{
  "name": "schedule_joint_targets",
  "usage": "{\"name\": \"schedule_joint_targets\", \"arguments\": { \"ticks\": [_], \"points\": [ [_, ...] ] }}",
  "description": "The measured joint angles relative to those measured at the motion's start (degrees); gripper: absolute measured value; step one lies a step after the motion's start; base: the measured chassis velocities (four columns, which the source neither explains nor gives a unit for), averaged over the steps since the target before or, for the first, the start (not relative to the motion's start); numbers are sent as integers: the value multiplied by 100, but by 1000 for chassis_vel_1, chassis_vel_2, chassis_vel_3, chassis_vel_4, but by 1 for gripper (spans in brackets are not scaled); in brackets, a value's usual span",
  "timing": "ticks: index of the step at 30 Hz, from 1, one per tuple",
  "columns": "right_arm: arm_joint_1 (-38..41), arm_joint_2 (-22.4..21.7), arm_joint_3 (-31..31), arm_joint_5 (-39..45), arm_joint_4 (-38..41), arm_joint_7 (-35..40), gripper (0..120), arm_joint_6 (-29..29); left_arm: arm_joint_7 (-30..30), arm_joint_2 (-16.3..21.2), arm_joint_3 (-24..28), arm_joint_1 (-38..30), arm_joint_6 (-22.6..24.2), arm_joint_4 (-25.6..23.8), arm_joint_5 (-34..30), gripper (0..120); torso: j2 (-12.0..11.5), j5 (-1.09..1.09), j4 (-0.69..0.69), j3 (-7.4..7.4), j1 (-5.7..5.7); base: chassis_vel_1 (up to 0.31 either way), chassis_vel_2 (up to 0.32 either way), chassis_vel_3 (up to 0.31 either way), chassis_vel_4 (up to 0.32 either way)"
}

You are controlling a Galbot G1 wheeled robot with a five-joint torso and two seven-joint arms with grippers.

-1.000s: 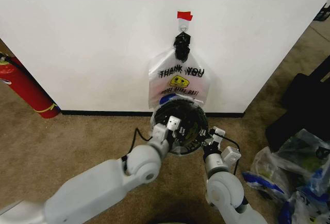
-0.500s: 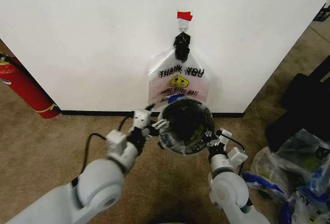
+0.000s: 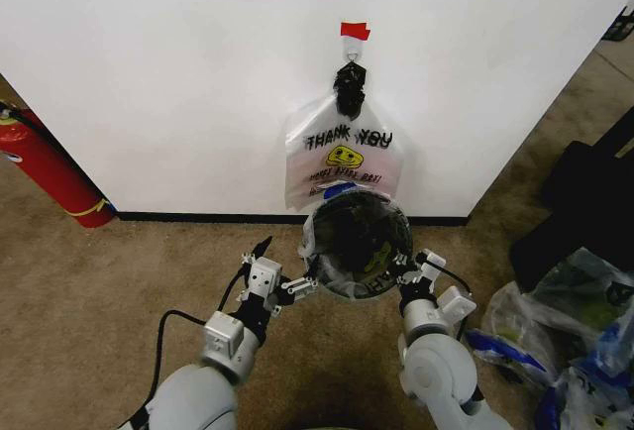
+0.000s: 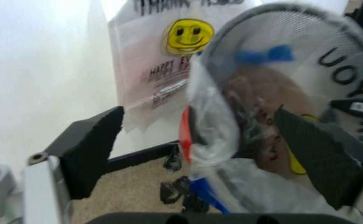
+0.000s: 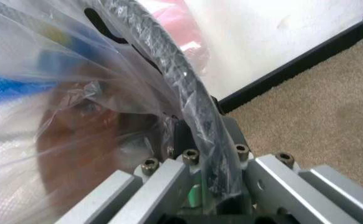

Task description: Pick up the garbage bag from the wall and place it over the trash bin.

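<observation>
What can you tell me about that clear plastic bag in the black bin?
The garbage bag is thin, crinkly, see-through plastic with blue patches. It lines the round black mesh bin, which stands on the carpet against the wall, and it is draped over the rim, with loose folds hanging outside. The right gripper is at the rim, its fingers either side of the bag-covered wire. The left gripper is open just beside the bin, not touching the bag.
</observation>
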Motion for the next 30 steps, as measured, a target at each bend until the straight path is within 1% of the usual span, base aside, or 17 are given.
{"name": "schedule_joint_targets", "arguments": {
  "ticks": [1, 2, 5, 7, 10, 12, 13, 14, 15, 21, 30],
  "points": [
    [-27, 1, 2, -14, 13, -4, 0, 0, -15, 1, 6, -27, 3, 36, -68, 87, 0, 1, 1, 0, 0, 0, 0, 0, 0],
    [-50, 9, 0, -21, 23, -10, 0, 0, -13, 3, 36, -12, 9, 42, -187, 72, 0, 1, 1, 0, 0, 0, 0, 0, 0],
    [-24, 49, -35, -21, 24, -12, 0, -18, 22, -21, 108, -7, 16, 28, -222, 58, 0, 1, 2, 0, 0, 0, 0, 0, 0],
    [-14, 60, -43, -20, 24, -12, 0, -22, 31, -25, 126, -15, 18, 33, -224, 57, 0, 1, 3, 0, 0, 0, 0, 0, 0],
    [10, 108, -70, -20, 10, -13, 0, -28, 37, -49, 196, -138, 22, 172, -234, 43, 0, 0, 2, 0, 0, 0, 0, 0, 0],
    [9, 114, -71, -20, 8, -13, 0, -30, 11, -51, 204, -213, 22, 244, -265, 36, 0, 0, 2, 0, 0, 0, 0, 0, 0],
    [5, 114, -71, -18, 6, -13, 0, -30, -24, -50, 204, -264, 22, 276, -330, 30, 0, 0, 2, 0, 0, 0, 0, 0, 0],
    [5, 114, -71, -18, 6, -13, 0, -30, -24, -50, 204, -264, 22, 276, -330, 30, 0, 0, 2, 0, 0, 0, 0, 0, 0],
    [3, 110, -70, -15, 5, -13, 0, -30, -47, -46, 203, -297, 22, 296, -393, 27, 0, 0, 2, 0, 0, 0, 0, 0, 0],
    [44, 83, -66, 26, -9, -13, 0, -39, -64, -68, 174, -403, -42, 474, -540, 1, 0, 0, 2, 1, 0, 0, 0, 0, 0],
    [51, 27, -77, 136, 2, -22, 0, -54, -71, -55, 143, -465, -101, 677, -583, 0, 0, 0, 2, 1, 0, 0, 0, 0, 0]
  ]
}}
